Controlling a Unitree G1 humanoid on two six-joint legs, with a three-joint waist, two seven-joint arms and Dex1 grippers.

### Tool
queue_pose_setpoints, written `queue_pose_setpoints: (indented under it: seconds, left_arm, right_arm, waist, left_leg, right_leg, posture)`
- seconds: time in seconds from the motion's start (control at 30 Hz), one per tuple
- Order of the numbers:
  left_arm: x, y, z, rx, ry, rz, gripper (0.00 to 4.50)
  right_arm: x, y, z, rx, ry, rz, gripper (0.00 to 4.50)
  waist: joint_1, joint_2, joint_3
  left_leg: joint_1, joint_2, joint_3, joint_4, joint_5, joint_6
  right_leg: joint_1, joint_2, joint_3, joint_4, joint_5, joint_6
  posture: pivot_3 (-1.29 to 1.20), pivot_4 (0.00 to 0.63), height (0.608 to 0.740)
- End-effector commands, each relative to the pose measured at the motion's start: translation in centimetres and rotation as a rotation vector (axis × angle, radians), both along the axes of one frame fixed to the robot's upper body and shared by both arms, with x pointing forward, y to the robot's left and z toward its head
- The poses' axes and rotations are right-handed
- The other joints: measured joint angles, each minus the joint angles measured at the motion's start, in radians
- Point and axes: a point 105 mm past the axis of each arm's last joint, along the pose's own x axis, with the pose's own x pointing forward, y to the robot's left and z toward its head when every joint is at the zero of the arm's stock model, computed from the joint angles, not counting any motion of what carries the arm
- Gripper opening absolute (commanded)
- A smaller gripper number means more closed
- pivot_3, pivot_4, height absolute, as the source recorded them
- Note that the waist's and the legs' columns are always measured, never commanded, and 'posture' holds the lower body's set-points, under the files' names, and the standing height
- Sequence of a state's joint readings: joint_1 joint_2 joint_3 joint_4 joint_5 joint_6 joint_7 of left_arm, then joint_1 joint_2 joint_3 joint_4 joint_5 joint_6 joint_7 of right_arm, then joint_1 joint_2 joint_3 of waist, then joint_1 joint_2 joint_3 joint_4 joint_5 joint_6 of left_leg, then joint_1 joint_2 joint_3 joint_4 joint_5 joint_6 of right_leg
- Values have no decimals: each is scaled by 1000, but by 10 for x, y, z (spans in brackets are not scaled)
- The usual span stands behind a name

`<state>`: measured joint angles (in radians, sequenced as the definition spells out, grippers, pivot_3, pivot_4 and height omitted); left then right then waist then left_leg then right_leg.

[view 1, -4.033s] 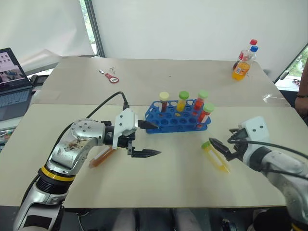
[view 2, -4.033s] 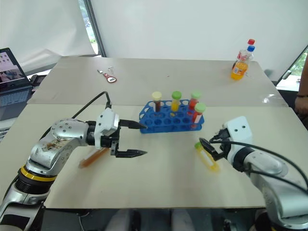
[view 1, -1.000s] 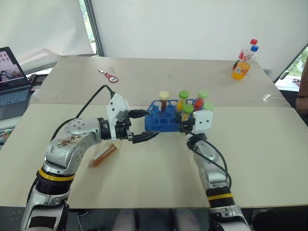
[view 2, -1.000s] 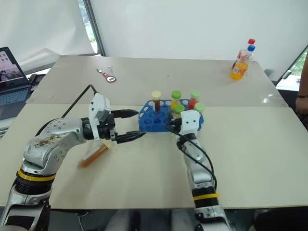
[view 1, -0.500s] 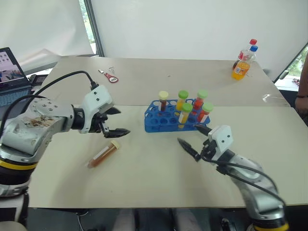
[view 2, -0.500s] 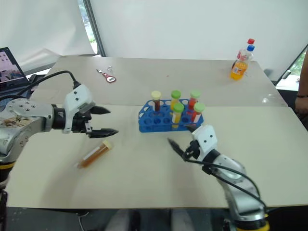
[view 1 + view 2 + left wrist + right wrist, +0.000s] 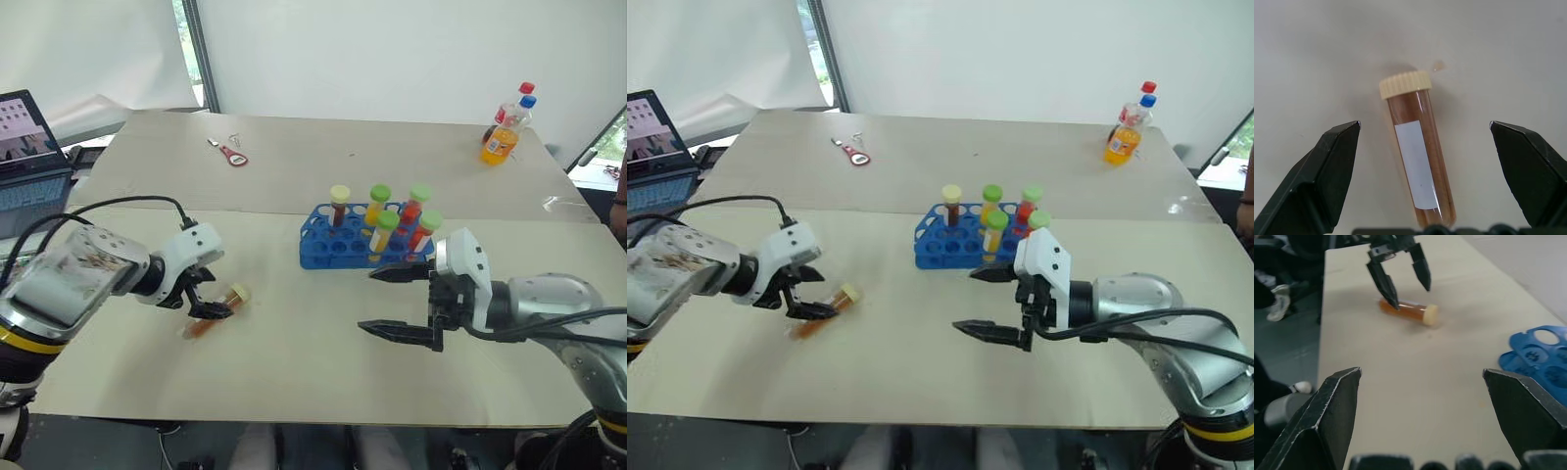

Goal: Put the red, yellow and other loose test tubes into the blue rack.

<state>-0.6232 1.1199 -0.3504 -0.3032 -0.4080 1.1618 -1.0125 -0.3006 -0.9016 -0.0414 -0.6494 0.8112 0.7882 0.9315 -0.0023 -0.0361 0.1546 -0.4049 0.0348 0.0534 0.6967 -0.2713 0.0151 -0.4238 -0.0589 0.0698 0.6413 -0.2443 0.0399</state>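
Our left gripper hangs over the last loose tube, an amber, cream-capped one lying flat on the table, fingers spread either side, nothing grasped. Our right gripper waits empty and wide near the blue rack. We judge an off-centre pinch could roll the tube away.
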Motion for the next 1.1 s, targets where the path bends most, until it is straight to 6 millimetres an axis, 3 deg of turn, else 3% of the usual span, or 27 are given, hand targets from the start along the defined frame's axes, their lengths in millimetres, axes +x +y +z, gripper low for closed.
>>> queue_pose_setpoints:
  seconds: [0.03, 0.4, 0.67, 0.73, 0.83, 1.03, 1.1]
  left_arm:
    - [9, 2, 1, 27, -25, 25, 4500]
    - [20, 0, -16, 85, 12, 14, 4500]
    - [20, 0, -27, 88, 27, 6, 967]
    - [19, 0, -24, 74, 19, -9, 875]
    - [26, -5, -9, 27, -53, -85, 875]
    - [44, -60, 47, -359, -242, -229, 874]
    - [54, -87, 71, -534, -344, -256, 874]
  right_arm:
    - [-9, 2, 7, -18, -14, 60, 4398]
    - [-10, -8, 2, -17, -34, 35, 4398]
    - [-13, -29, -10, -17, -40, -8, 4430]
    - [-12, -37, -11, -25, -47, -24, 4430]
    - [-11, -50, -14, -46, -59, -55, 4430]
    - [-10, -79, -19, -65, -96, -153, 4430]
    - [-9, -65, -14, -56, -138, -182, 4430]
  waist:
    - [2, 0, 0]
    - [8, 0, 0]
    - [14, 0, 0]
    - [14, 0, 0]
    - [15, 0, 0]
    - [26, -1, 0]
    - [25, -1, 0]
  left_leg:
    - [0, 0, 0, 0, 0, 0]
    - [-1, 0, 0, 3, 0, 0]
    - [-1, -1, 0, 4, 0, 0]
    - [0, -1, 0, 5, 0, 0]
    - [0, -1, 0, 5, 0, 0]
    - [-4, -1, -1, 10, 0, 1]
    - [-4, -1, -1, 11, 0, 1]
  right_leg:
    - [0, 0, 0, 0, 0, 0]
    - [0, 0, 0, 1, 0, 0]
    - [2, 0, 0, 1, 0, 0]
    - [2, 0, 0, 1, 0, 0]
    - [2, 0, 0, 2, 0, 0]
    - [2, 0, -1, 2, 0, 1]
    - [3, 0, 0, 2, 0, 2]
  posture:
    - [0, 150, 740]
    - [0, 150, 740]
    - [0, 150, 740]
    - [0, 150, 740]
    - [0, 150, 740]
    - [0, 150, 740]
    - [0, 150, 740]
